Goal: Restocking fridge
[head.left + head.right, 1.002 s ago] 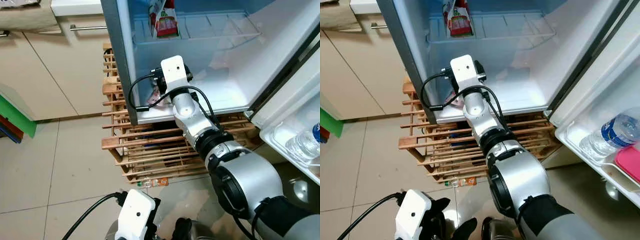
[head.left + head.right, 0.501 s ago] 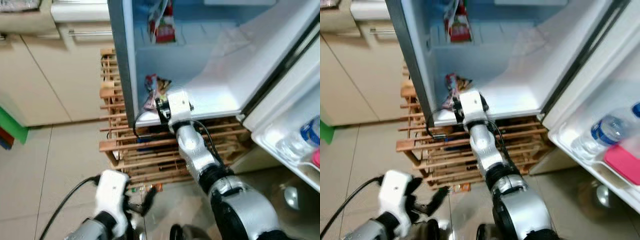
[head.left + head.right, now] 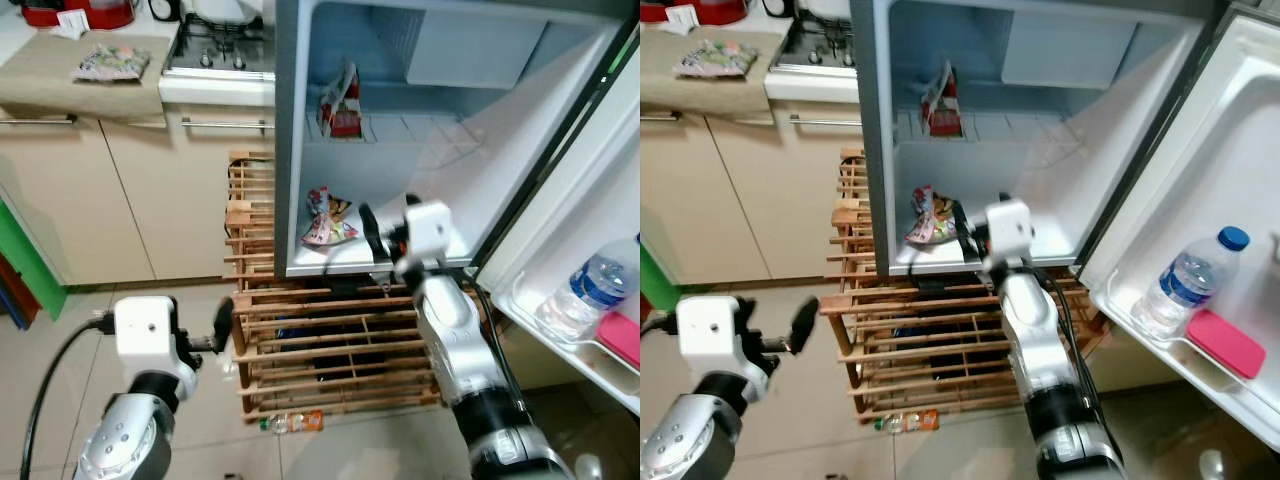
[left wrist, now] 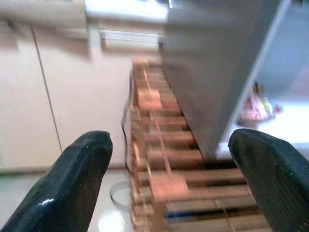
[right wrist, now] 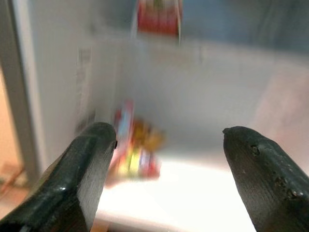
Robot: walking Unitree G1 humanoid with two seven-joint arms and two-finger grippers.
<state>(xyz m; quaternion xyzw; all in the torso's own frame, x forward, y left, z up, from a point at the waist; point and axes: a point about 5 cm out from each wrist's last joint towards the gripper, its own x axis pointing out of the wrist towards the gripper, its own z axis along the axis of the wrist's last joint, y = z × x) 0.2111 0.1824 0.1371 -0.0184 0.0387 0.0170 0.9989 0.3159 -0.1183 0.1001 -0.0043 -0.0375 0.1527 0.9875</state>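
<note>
The fridge stands open. A colourful snack packet lies at the left of its bottom shelf, also seen blurred as the packet. A red and white packet stands on the wire shelf above. My right gripper is at the front edge of the bottom shelf, just right of the snack packet and pointing at it. It is open, with nothing between its fingers. My left gripper is raised low in front of the wooden rack, open and empty.
The open door at the right holds a water bottle and a pink box. A small bottle lies on the floor under the rack. A counter with a snack packet and a hob stand left.
My right gripper has drawn back out of the fridge, leaving the snack packet on the bottom shelf. The left arm has risen. The camera has pulled back and tilted up.
</note>
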